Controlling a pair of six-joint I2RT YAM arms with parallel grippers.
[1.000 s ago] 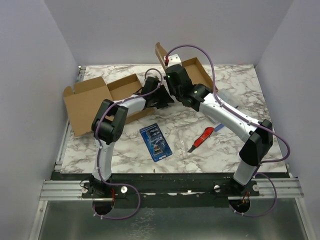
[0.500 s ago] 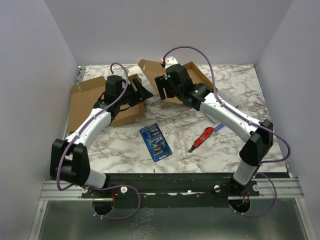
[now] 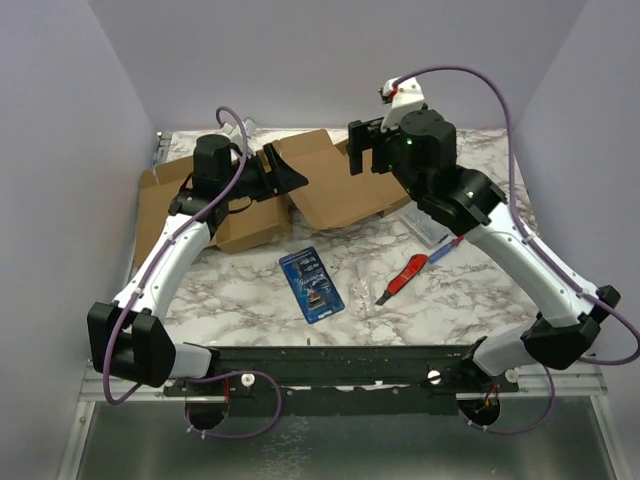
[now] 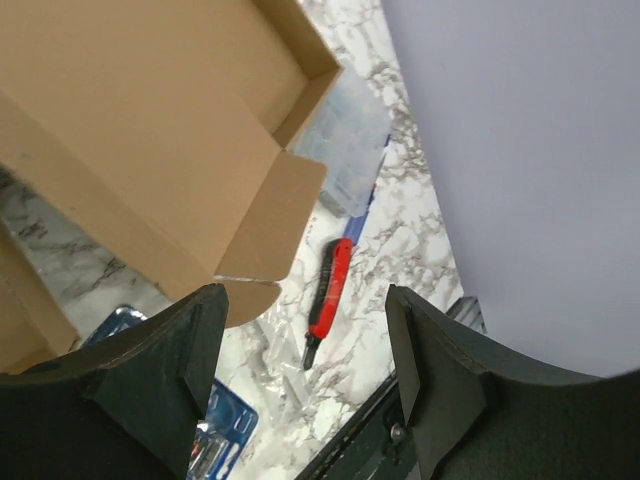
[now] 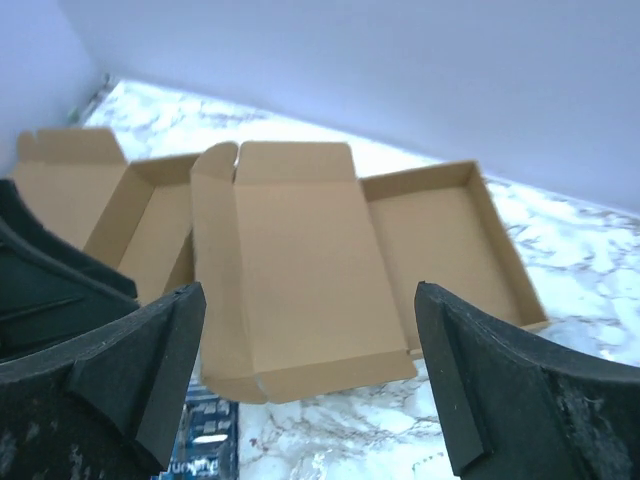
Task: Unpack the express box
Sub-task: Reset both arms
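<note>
The brown express box (image 3: 330, 190) lies opened out flat on the marble table, lid beside tray, and nothing shows inside it (image 5: 300, 270). My right gripper (image 3: 362, 158) hovers above its far edge, open and empty (image 5: 310, 350). My left gripper (image 3: 290, 172) hangs open at the box's left side and holds nothing (image 4: 305, 330). A blue blister pack (image 3: 311, 284) rests on the table in front of the box. A clear plastic bag (image 3: 425, 225) lies to the box's right.
A second open cardboard box (image 3: 255, 228) sits at the left, partly under my left arm. A red utility knife (image 3: 403, 278) and a blue pen (image 3: 447, 248) lie to the right of the blue pack. Walls close off the left, back and right.
The right gripper opened, let go of the box flap and rose back to the right. The lid dropped flat. The left arm drew back leftward, its jaws widening.
</note>
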